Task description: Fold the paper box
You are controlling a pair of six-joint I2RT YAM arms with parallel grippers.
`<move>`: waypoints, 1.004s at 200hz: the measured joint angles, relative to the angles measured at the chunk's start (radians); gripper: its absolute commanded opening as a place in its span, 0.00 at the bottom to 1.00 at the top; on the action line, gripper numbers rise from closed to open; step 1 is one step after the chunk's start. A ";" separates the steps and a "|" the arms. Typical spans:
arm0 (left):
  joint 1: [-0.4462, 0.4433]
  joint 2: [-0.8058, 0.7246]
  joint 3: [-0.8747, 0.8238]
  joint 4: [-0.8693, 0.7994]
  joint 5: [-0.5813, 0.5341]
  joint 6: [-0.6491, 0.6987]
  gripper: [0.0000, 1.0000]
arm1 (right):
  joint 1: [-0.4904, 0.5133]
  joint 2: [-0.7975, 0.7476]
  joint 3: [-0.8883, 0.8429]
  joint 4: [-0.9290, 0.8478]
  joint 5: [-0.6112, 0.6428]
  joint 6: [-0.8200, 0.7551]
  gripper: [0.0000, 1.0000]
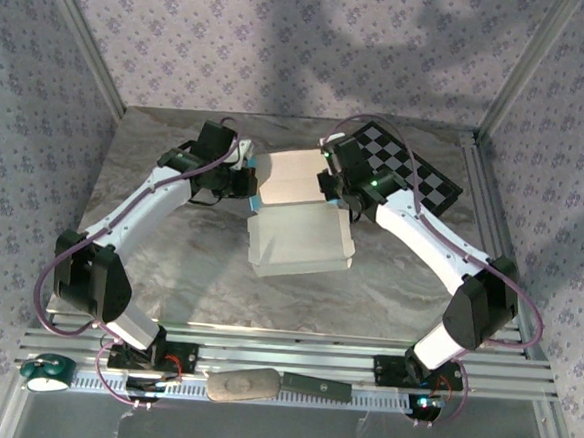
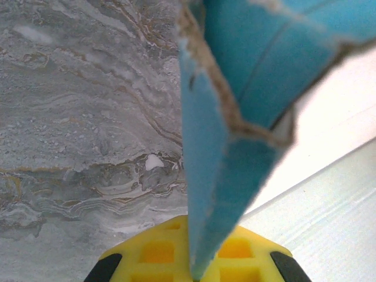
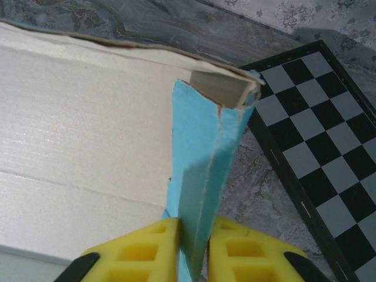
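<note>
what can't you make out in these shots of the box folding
1. Top view: the tips of the left claw and right claw, too small and dark to show how they grip.
2. Left wrist view: a blue flap of the paper box, blurred up close and cut by the top edge.
3. Right wrist view: part of the checkerboard, cut by the right edge.

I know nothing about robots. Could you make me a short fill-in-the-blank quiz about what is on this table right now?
1. The paper box lies with its ____ side facing up.
2. The flap pinched by the left gripper is coloured ____.
3. The fingers of the right gripper, which is slightly open around a flap, are coloured ____.
4. The checkerboard lies on the ____ arm's side of the table.

Missing words: white; blue; yellow; right.
</note>
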 measured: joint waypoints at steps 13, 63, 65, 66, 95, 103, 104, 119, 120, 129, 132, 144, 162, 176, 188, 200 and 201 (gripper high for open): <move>-0.005 0.000 0.005 -0.003 0.000 -0.003 0.00 | -0.009 0.001 0.000 -0.002 -0.012 0.000 0.20; -0.009 0.000 0.008 -0.004 0.000 -0.004 0.00 | -0.026 0.001 0.000 -0.002 -0.048 0.000 0.21; -0.009 0.000 0.008 -0.004 0.000 -0.004 0.00 | -0.026 0.001 0.000 -0.002 -0.048 0.000 0.21; -0.009 0.000 0.009 -0.004 0.000 -0.003 0.00 | -0.026 0.001 0.000 -0.002 -0.048 0.000 0.21; -0.010 0.000 0.009 -0.005 0.000 -0.005 0.00 | -0.026 0.009 0.000 -0.001 -0.041 0.001 0.14; -0.010 0.000 0.009 -0.005 0.000 -0.006 0.00 | -0.026 0.013 0.000 0.001 -0.034 0.001 0.11; -0.009 0.000 0.009 -0.005 0.000 -0.006 0.00 | -0.026 0.013 0.000 0.001 -0.032 0.001 0.11; -0.011 0.000 0.010 -0.005 0.000 -0.007 0.00 | -0.026 0.023 0.000 0.005 -0.013 0.000 0.02; -0.011 0.000 0.010 -0.005 0.000 -0.007 0.00 | -0.026 0.024 0.000 0.005 -0.012 0.000 0.01; -0.013 0.000 0.011 -0.008 0.000 -0.007 0.00 | -0.026 0.030 0.000 0.009 0.001 0.005 0.00; -0.014 0.000 0.013 -0.009 0.000 -0.008 0.00 | -0.025 0.033 0.000 0.010 0.006 -0.003 0.00; -0.021 0.000 0.022 -0.018 0.000 -0.010 0.00 | -0.022 0.043 0.000 0.010 0.028 -0.001 0.00; -0.028 0.001 0.031 -0.032 -0.001 -0.011 0.00 | -0.014 0.062 0.001 0.010 0.058 -0.003 0.00; -0.029 0.008 0.033 -0.042 -0.002 -0.011 0.00 | -0.010 0.073 0.001 0.009 0.068 -0.004 0.00; -0.029 0.020 0.033 -0.046 -0.008 -0.015 0.00 | -0.008 0.076 0.000 0.009 0.069 -0.004 0.00; -0.029 0.029 0.033 -0.046 -0.013 -0.018 0.00 | -0.006 0.076 -0.001 0.009 0.069 -0.004 0.00; -0.029 0.029 0.033 -0.045 -0.014 -0.018 0.00 | -0.006 0.076 -0.001 0.009 0.069 -0.004 0.00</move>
